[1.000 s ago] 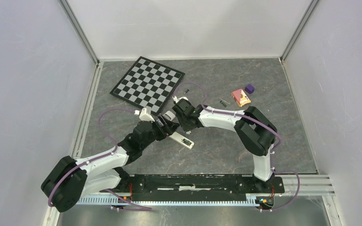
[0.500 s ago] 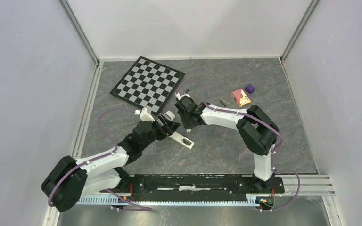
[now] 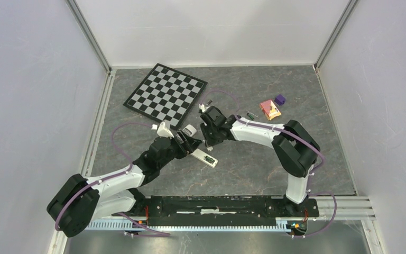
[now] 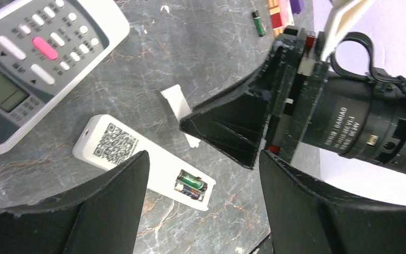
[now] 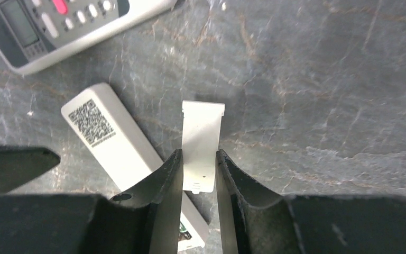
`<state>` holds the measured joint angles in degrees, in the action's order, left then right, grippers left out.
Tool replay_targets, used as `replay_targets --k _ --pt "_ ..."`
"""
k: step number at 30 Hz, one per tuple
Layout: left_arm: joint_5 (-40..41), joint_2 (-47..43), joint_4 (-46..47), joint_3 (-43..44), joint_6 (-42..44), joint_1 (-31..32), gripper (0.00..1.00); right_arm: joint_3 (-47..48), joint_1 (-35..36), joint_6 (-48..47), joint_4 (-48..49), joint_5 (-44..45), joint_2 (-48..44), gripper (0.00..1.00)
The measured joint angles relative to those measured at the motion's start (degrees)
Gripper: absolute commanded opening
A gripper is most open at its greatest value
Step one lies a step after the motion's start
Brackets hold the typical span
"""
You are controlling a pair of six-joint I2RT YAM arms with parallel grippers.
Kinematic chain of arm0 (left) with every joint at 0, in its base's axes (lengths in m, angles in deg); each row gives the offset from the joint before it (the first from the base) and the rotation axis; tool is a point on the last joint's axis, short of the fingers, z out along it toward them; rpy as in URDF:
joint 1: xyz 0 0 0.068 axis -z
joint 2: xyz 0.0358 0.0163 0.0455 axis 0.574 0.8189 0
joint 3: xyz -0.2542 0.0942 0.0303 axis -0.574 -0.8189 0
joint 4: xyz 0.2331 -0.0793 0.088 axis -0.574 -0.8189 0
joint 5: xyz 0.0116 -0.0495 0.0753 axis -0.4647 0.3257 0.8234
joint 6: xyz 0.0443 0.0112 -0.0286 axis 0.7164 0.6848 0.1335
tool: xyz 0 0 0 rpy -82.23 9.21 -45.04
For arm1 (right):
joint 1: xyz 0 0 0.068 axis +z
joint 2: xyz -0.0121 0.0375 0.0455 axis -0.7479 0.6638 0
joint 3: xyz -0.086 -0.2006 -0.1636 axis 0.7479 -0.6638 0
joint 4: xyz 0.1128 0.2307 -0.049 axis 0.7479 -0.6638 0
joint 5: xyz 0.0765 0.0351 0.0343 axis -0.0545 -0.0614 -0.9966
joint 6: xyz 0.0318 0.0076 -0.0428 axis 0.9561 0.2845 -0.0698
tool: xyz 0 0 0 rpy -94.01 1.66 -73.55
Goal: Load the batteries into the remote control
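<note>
1. Left claw [image 4: 203, 154]: the jaws stand wide apart and hold nothing. It hangs over the label end of the white remote [image 4: 132, 153], which lies face down on the table [image 4: 201, 63] with its QR label up.
2. Seated batteries [image 4: 190, 183]: two cells lie side by side in the open compartment, between the left claw's fingers in the left wrist view. Their long axes follow the remote's length. From above this runs upper left to lower right, with the compartment at the lower-right end.
3. Grey-faced remote [image 4: 31, 58]: it lies buttons up, near the white remote's label end and apart from it.
4. Right claw [image 5: 199, 152]: the jaws are narrowed and clamped on the white battery cover [image 5: 202, 132]. The cover projects beyond the fingertips, just beside the white remote.
5. Dark loose battery [image 3: 209, 101]: it lies off the chessboard [image 3: 166, 95] corner, beyond the right claw and apart from it. Its heading is too small to read.
6. Green-wrapped battery [image 4: 258, 23]: it lies right of the right claw, clear of both claws. From above its axis slants upper left to lower right.
</note>
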<state>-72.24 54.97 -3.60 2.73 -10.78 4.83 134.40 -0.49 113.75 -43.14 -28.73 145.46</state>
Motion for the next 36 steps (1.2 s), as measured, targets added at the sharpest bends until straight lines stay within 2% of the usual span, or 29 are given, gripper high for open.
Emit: replay_targets --k 13,31,36 --pt "1.75 -2.34 -1.97 -2.95 -1.46 0.00 0.81 -8.96 -0.04 4.00 4.07 -10.64 -6.25 0.34" --pt "-0.15 -0.46 -0.37 -5.18 -4.74 0.02 0.73 -12.20 0.07 8.31 8.85 -16.09 -7.91 0.35" --pt "0.20 -0.68 -0.52 -6.43 -5.40 0.02 0.74 -12.20 0.66 8.26 9.05 -16.00 -7.91 0.41"
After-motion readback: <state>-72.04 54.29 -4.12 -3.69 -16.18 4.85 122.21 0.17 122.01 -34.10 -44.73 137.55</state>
